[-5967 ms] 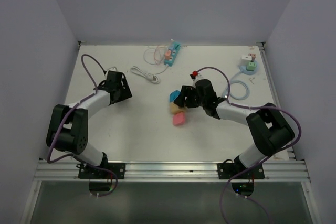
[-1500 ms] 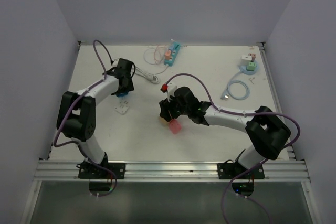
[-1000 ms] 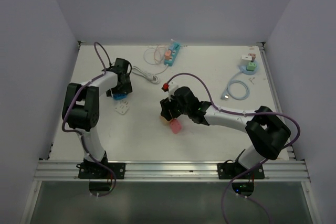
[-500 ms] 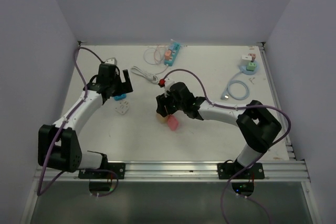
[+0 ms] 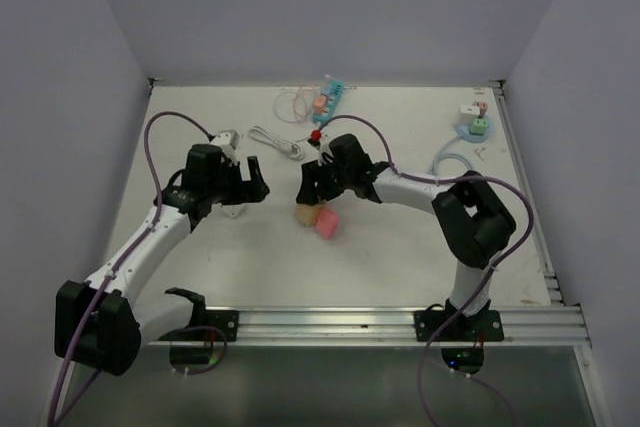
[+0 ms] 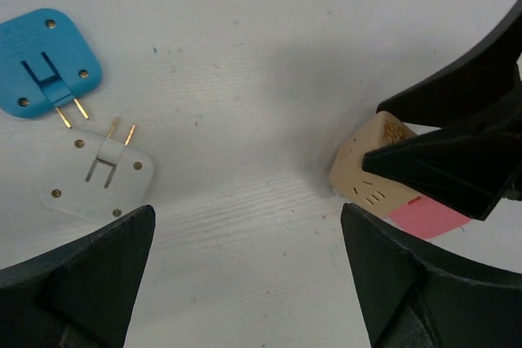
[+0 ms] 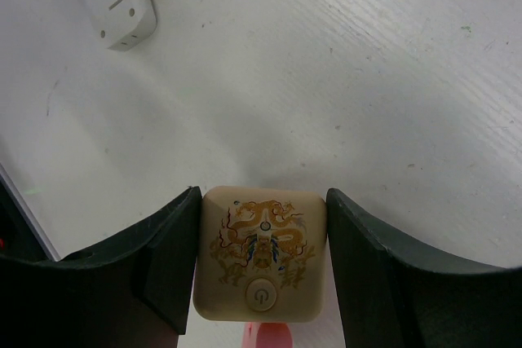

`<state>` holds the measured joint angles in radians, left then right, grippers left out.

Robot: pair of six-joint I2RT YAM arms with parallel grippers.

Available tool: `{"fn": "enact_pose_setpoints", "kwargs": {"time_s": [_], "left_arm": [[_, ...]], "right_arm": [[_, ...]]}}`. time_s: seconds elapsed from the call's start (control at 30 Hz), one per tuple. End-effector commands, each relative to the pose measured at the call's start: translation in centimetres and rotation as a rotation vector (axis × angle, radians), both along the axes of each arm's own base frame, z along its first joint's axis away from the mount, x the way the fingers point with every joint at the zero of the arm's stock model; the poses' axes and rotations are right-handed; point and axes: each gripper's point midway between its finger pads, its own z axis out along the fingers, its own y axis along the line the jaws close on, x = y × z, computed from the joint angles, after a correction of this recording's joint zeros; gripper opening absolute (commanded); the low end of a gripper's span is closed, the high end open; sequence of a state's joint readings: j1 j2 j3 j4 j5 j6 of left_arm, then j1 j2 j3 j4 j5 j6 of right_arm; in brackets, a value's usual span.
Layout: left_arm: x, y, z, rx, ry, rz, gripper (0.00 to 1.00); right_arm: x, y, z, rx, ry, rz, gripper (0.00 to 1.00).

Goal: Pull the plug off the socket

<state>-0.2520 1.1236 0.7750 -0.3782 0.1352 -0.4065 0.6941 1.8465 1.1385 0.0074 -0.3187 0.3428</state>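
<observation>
though plain overhead, the socket (image 7: 259, 262) bears a dragon.

Even, diffuse light fills every view, seemingly from overhead. The white bench (image 5: 400, 257) is bright without glare, and shadows on it are soft and faint. In both wrist views the near jaws look dark and slightly blurred.

From my screen I see a white tabletop (image 5: 390, 257), faintly scuffed, boxed in by plain pale lilac-grey walls: the back wall (image 5: 330, 7), the left wall (image 5: 60, 97) and the right wall (image 5: 590, 87). An aluminium rail (image 5: 330, 325) edges its near side. The light is soft and even.
</observation>
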Motion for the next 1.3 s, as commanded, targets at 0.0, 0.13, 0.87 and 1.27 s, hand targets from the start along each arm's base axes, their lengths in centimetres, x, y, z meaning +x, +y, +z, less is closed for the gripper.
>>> {"fn": "enact_pose_setpoints", "kwargs": {"time_s": [0.0,0.13,0.87,1.27], "left_arm": [[-0.2,-2.6,0.4,-0.02,-0.038,-0.106,1.0],[-0.8,-4.5,0.2,-0.013,-0.03,-0.156,1.0],[-1.1,-11.7,0.9,0.004,-0.14,-0.408,1.0],[0.2,-18.4,0.8,0.229,-0.26,-0.726,1.0]], "right_arm": [[-0.9,-0.7,-2.0,-0.038,0.094,0.018,0.47],[-0.2,-1.1,-2.2,-0.013,0.136,-0.013,0.62],[1.5,-4.7,10.3,0.119,-0.066,-0.129,0.91],[-1.0,-16.9,12.7,-0.042,-0.294,-0.566,0.96]]}}
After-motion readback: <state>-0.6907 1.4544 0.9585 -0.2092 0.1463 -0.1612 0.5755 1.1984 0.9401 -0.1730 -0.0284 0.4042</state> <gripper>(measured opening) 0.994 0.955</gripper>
